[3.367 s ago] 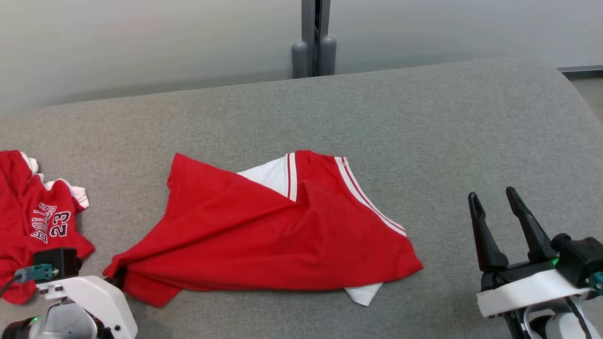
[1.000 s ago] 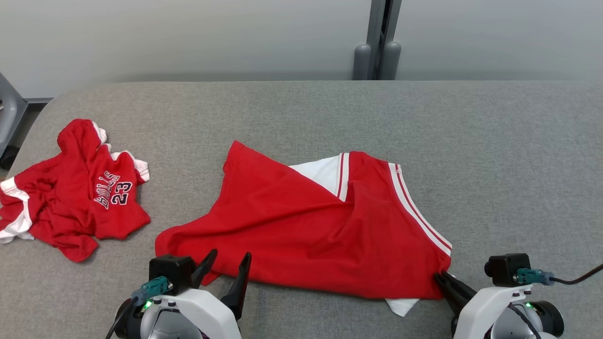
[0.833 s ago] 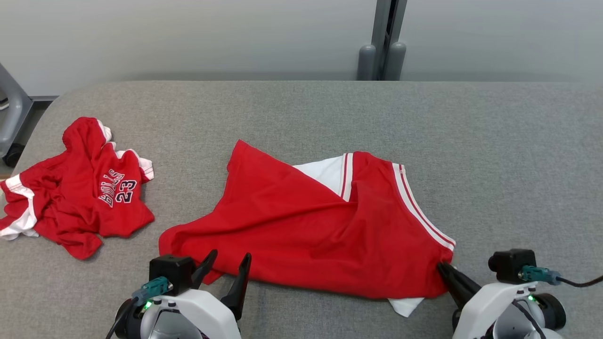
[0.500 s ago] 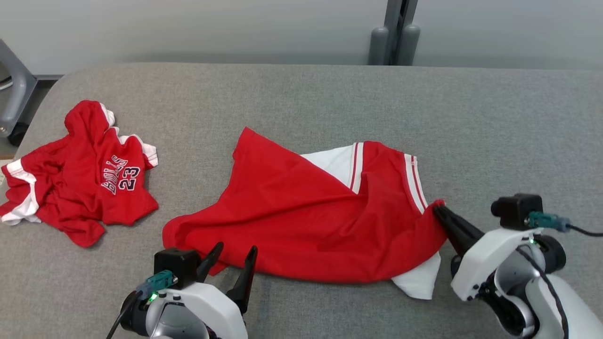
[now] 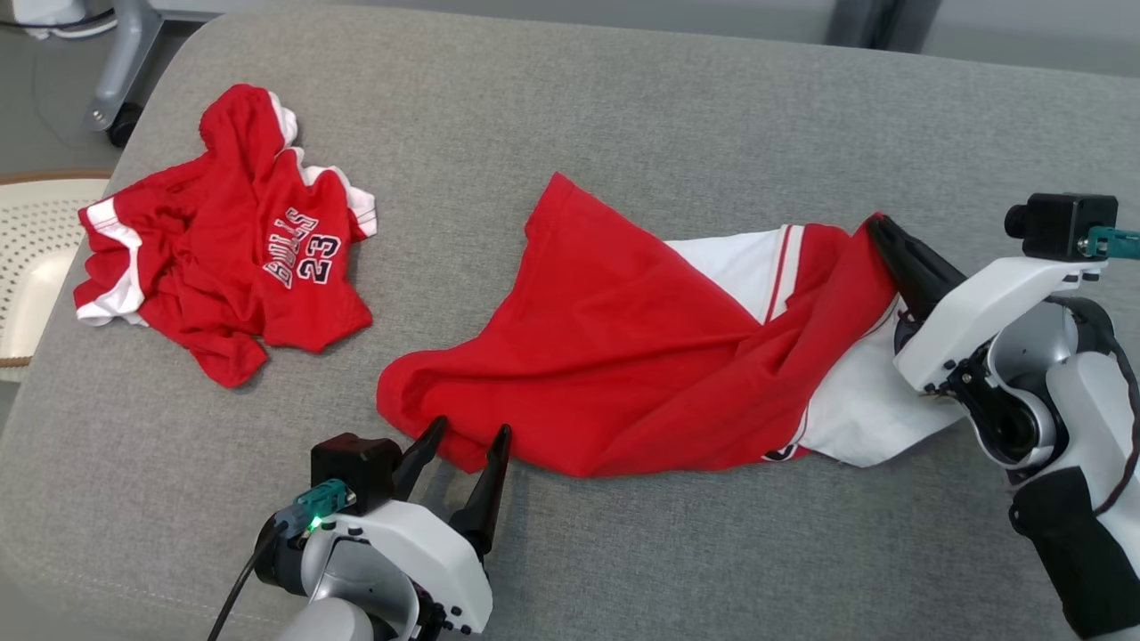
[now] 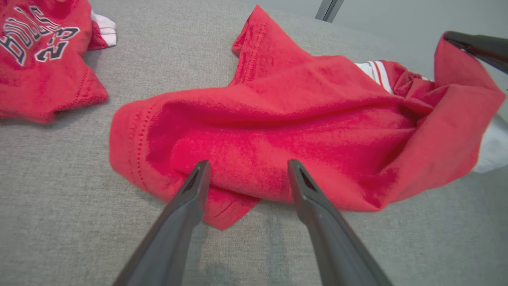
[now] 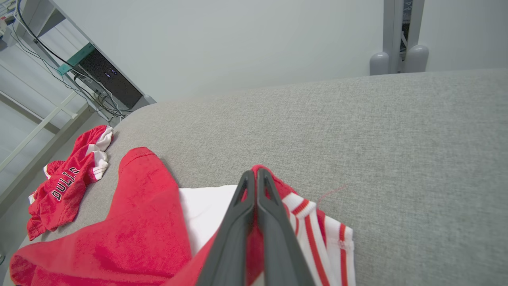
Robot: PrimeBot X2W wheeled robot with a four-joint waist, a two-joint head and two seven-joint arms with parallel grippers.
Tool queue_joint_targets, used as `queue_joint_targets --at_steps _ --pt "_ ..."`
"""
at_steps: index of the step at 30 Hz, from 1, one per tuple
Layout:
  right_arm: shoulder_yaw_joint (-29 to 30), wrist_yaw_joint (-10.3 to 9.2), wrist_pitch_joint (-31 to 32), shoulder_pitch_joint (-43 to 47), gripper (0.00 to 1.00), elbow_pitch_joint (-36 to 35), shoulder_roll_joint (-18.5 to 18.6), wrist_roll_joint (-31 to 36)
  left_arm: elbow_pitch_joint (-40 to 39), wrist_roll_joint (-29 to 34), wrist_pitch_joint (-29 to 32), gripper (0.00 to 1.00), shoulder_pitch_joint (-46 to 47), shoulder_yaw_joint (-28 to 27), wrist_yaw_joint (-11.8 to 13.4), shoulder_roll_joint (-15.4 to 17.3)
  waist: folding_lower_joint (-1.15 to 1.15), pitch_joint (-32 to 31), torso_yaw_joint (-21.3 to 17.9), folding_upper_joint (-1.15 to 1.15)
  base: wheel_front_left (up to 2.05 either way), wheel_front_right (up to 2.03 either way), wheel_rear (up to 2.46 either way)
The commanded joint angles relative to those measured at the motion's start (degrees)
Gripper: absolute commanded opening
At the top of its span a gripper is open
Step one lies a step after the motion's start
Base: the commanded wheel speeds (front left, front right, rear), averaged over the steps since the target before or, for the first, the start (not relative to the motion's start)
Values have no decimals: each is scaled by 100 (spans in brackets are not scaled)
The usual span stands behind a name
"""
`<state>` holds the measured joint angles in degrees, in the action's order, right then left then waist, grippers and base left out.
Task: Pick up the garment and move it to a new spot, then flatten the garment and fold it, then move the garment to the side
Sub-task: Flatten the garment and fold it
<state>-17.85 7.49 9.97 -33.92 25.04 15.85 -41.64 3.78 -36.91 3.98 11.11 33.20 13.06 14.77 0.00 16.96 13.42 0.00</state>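
One corner of the garment (image 5: 623, 374) is pinched by the right gripper (image 5: 877, 227) (left gripper (image 5: 472, 429) wide, empty); flattening and folding are left.

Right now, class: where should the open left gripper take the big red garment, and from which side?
Probably the garment's bunched near hem corner, approached low from the robot's side: that folded edge lies just ahead of the left gripper's open fingers, opposite the end the right gripper pinches.

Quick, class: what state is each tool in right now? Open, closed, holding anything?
Left tool: open, holding nothing.
Right tool: closed on a corner of the shirt.
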Motion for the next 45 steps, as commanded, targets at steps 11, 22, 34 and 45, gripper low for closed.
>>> queue_joint_targets --at_steps 11,22,34,45 --pt "-545 1 -956 -67 100 1009 -7 -467 212 -41 -153 100 -3 -55 -28 36 0 -584 -220 0 0 0 0" --pt "-159 1 -2115 1572 100 414 264 -556 -46 -116 -468 100 -447 -349 223 250 0 -1289 -831 0 0 0 0" --pt "-48 1 -1257 1961 100 136 -60 116 -237 -106 -414 100 -472 -315 279 319 0 -1212 -758 0 0 0 0" --pt "-232 1 -394 1249 100 1206 -172 524 -117 -148 -377 100 -341 -251 224 251 0 -981 -351 0 0 0 0"
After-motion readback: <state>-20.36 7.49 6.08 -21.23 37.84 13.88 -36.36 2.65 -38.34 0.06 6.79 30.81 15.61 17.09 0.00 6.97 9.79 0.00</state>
